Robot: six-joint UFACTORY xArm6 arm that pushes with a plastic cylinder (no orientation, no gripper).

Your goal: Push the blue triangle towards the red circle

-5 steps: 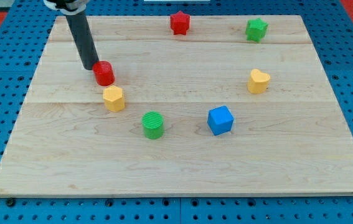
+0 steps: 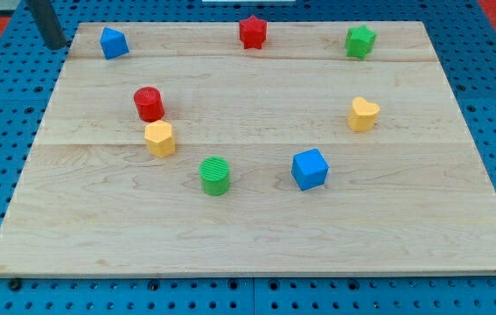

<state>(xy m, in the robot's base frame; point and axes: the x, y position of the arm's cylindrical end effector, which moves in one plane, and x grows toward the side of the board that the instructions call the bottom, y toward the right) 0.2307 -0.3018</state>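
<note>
The blue triangle sits near the board's top left corner. The red circle stands below and a little to the right of it, with a yellow hexagon touching or nearly touching its lower right side. My tip is at the view's top left, just off the board's left edge, to the left of the blue triangle and apart from it.
A red star and a green star sit along the top. A yellow heart is at the right. A green circle and a blue cube sit in the middle. The wooden board lies on a blue pegboard.
My tip has moved from beside the red circle up and left to the board's top left corner. The blue triangle, hidden behind the rod before, now shows.
</note>
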